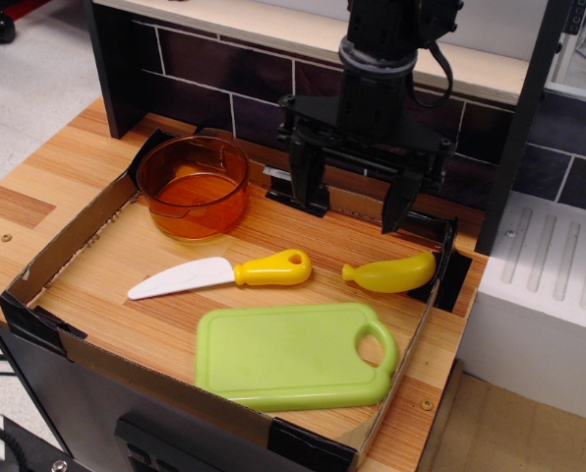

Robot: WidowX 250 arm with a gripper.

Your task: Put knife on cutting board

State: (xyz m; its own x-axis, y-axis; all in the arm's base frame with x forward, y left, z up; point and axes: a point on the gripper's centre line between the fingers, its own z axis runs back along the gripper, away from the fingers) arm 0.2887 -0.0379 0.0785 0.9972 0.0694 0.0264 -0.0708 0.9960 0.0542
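Note:
The knife has a white blade and a yellow handle with a hole. It lies flat in the middle of the shallow cardboard tray, blade pointing left. The light-green cutting board lies flat just in front of it, handle hole to the right. My black gripper hangs open and empty over the tray's back, above and behind the knife's handle. Its two fingers are spread wide apart.
An orange translucent pot stands at the tray's back left. A yellow banana-shaped toy lies right of the knife. The cardboard tray walls ring the area. A dark tiled backsplash and shelf stand behind; a white appliance is at right.

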